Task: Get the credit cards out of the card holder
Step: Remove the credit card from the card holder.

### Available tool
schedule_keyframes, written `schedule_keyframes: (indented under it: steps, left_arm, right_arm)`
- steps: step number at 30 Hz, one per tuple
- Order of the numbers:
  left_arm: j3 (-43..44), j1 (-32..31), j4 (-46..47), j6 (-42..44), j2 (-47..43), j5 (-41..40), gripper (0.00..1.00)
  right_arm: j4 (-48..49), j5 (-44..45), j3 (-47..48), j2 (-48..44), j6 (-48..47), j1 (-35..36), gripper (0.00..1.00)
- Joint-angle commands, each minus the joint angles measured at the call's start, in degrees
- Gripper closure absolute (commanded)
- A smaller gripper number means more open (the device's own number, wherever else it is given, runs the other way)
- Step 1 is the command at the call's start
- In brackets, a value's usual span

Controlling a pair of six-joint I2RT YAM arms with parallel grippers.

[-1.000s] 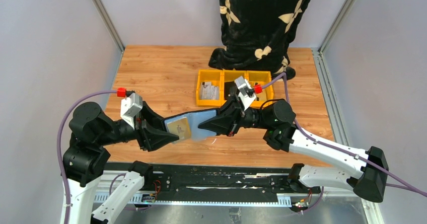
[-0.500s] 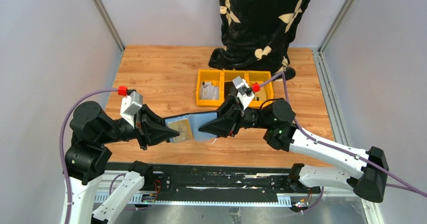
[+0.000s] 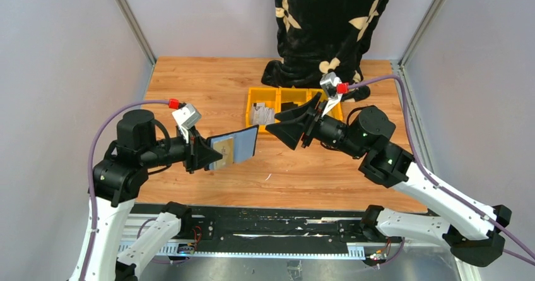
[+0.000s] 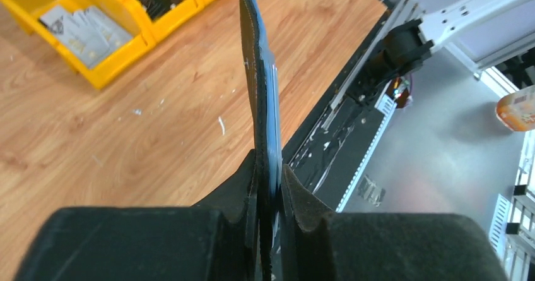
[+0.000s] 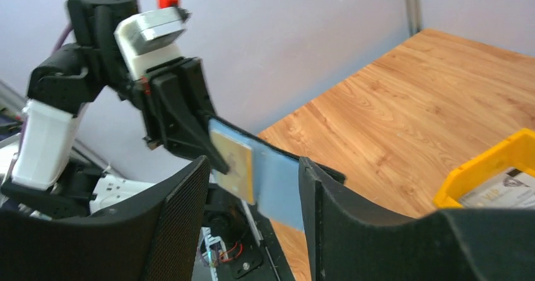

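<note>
The card holder [image 3: 235, 146] hangs in the air over the table's near middle, black outside with a grey-blue inner sleeve facing up. A tan card [image 3: 225, 151] shows in that sleeve. My left gripper [image 3: 211, 155] is shut on the holder's left end. In the left wrist view the holder [image 4: 253, 85] stands edge-on between the pads, with the blue sleeve [image 4: 271, 123] on its right side. My right gripper [image 3: 282, 129] is open and apart from the holder, to its right. In the right wrist view the holder [image 5: 277, 183] and the tan card [image 5: 233, 164] lie beyond the spread fingers.
A row of yellow bins [image 3: 255, 128] stands at the table's middle back, just behind my right gripper. Pale cards [image 3: 262, 113] lie in the left bin and dark items in the others. A black patterned cloth [image 3: 328, 28] hangs at the far edge.
My left gripper shut on the card holder, then my right gripper opened, let it go and drew back right toward the bins. The left arm lowered and turned the holder.
</note>
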Motion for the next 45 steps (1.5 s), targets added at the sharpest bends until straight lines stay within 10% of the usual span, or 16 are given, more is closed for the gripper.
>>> schedule_keyframes:
  steps: [1,6,29,45]
  left_arm:
    - [-0.7,-0.1,-3.1,3.2,1.2,-1.9,1.0]
    - [-0.2,-0.1,-3.1,2.4,2.3,2.9,1.0]
    - [1.5,-0.2,-3.1,0.7,3.2,15.4,1.0]
    - [1.4,-0.2,-3.2,0.5,3.9,18.9,0.92]
  right_arm:
    - [8.1,-11.1,-4.3,1.9,4.7,-0.4,0.43]
    - [18.9,-26.2,-6.4,9.8,13.2,-0.4,0.41]
    - [26.4,-30.8,-10.3,17.4,17.8,-0.4,0.59]
    - [28.1,-18.8,-12.3,19.0,16.4,3.3,0.82]
